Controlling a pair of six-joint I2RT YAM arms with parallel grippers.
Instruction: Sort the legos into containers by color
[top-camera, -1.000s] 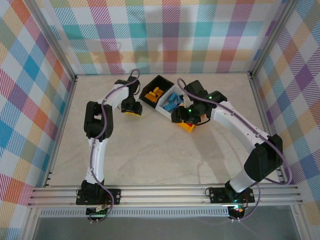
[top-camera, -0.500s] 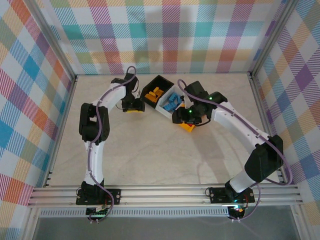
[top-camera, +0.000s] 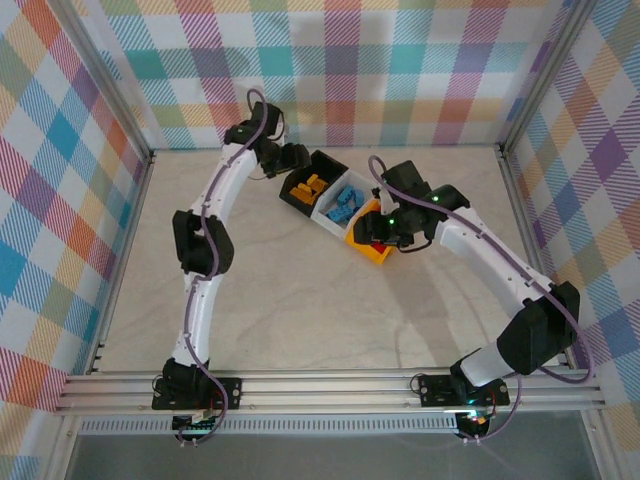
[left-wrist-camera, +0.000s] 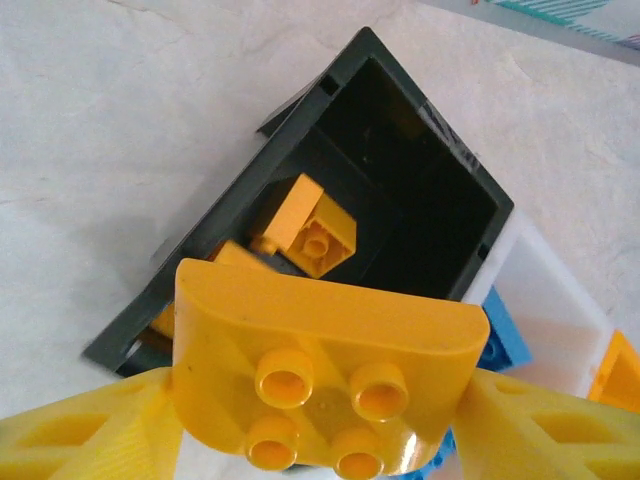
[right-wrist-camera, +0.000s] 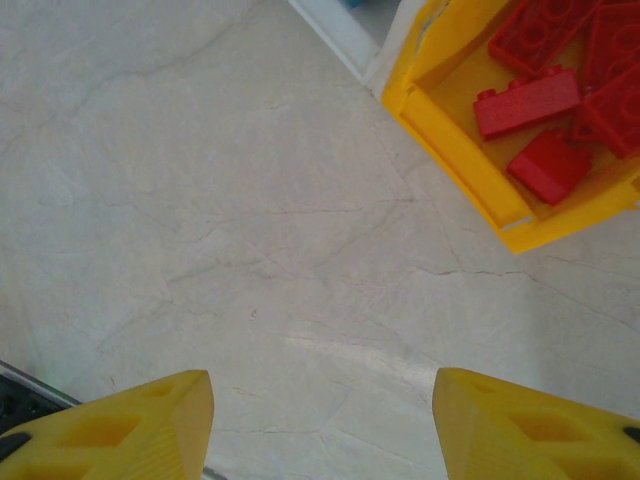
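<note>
Above the black container (left-wrist-camera: 430, 190), left claw (left-wrist-camera: 325, 420) grips a yellow-orange lego (left-wrist-camera: 320, 330); other yellow-orange legos (left-wrist-camera: 315, 235) lie inside. Beside the yellow container (right-wrist-camera: 455, 165), which holds red legos (right-wrist-camera: 525, 100), right claw (right-wrist-camera: 322, 410) gapes wide, empty, over the desk (right-wrist-camera: 200, 200).

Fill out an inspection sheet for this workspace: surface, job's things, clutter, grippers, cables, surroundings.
Surface: pale table, faintly veined.
Job's things: black bin holds yellow bricks; white bin holds blue bricks; yellow bin holds red bricks.
Clutter: nothing seen.
Grippers: left gripper holds a yellow brick over the black bin; right gripper open over bare table beside the yellow bin.
Cables: purple cable runs along each arm.
Surroundings: checked cloth walls; metal rail at the near edge.
</note>
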